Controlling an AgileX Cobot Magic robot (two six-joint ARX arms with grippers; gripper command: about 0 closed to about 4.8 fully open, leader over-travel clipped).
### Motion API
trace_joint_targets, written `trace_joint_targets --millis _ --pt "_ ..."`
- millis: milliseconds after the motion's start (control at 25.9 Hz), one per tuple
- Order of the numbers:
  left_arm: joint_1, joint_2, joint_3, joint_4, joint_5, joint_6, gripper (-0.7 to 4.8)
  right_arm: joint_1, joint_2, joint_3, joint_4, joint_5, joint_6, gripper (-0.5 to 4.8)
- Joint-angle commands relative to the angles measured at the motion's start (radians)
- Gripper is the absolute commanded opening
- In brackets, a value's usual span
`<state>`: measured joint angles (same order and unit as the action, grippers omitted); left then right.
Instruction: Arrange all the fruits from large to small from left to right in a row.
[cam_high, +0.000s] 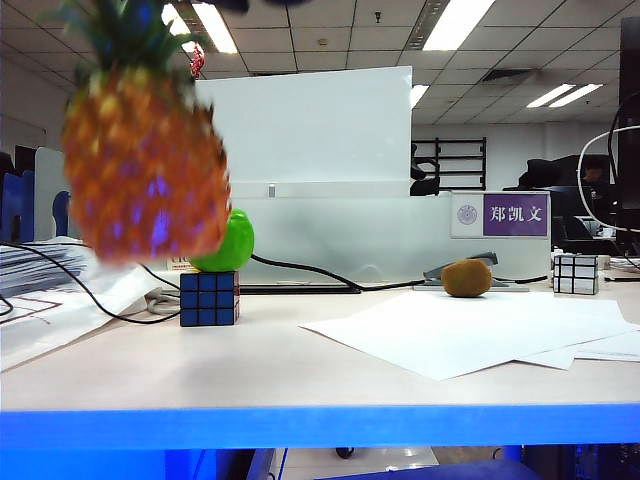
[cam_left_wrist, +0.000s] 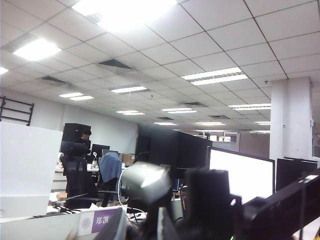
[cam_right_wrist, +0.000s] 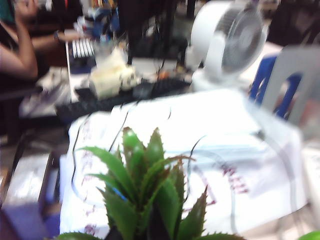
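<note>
The pineapple (cam_high: 140, 165), orange-yellow with a green crown, hangs blurred in the air at the upper left, above the table. In the right wrist view its spiky crown (cam_right_wrist: 145, 185) fills the space at my right gripper (cam_right_wrist: 150, 231), which is shut on it. The green apple (cam_high: 232, 243) rests on top of a dark blue puzzle cube (cam_high: 209, 298). The brown kiwi (cam_high: 466, 278) lies on the table at the right. My left gripper (cam_left_wrist: 150, 227) shows only as dark blurred shapes pointing up at the office; its jaws are unclear.
White paper sheets (cam_high: 470, 330) lie across the right half of the table. A white puzzle cube (cam_high: 577, 273) stands at the far right, a nameplate (cam_high: 500, 214) behind the kiwi. Black cables (cam_high: 300, 268) and papers (cam_high: 40, 270) lie at the left.
</note>
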<state>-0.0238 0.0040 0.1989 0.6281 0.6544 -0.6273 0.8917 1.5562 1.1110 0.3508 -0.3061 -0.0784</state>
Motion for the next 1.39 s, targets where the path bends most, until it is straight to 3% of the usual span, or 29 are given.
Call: trace_joint_targets --millis 39,154,618,811,1119,1197,1274,1312,1351,1390 --pt "0.001 -0.002 0.003 0.008 0.005 -0.006 0.94 0.014 0.042 0.008 0.086 0.001 -0.005 -0.05" --pt "0.001 -0.002 0.003 0.006 0.004 -0.004 0.94 0.027 0.074 -0.008 0.13 0.061 -0.031 -0.05" --pt "0.001 -0.002 0.004 0.002 -0.06 0.018 0.94 0.026 0.14 -0.117 0.235 0.105 -0.023 -0.05" --pt "0.001 -0.002 0.004 0.002 -0.06 0.012 0.94 0.026 0.153 -0.154 0.335 0.104 0.054 -0.05" --pt "0.0 -0.002 0.011 -0.007 -0.037 -0.003 0.94 0.025 0.224 -0.154 0.394 0.131 0.076 -0.05" --pt "0.001 -0.002 0.015 -0.065 0.015 0.0 0.94 0.025 0.227 -0.162 0.401 0.134 0.076 -0.04" --pt "0.001 -0.002 0.031 -0.224 0.043 0.033 0.94 0.025 0.227 -0.165 0.397 0.138 0.076 -0.05" --pt "0.001 -0.002 0.06 -0.383 0.04 0.118 0.94 0.025 0.227 -0.165 0.394 0.157 0.076 -0.05" --pt "0.001 -0.002 0.077 -0.458 0.027 0.165 0.94 0.023 0.227 -0.165 0.394 0.158 0.076 -0.05" --pt "0.001 -0.002 0.121 -0.627 -0.048 0.26 0.93 0.023 0.227 -0.167 0.394 0.159 0.075 -0.05"
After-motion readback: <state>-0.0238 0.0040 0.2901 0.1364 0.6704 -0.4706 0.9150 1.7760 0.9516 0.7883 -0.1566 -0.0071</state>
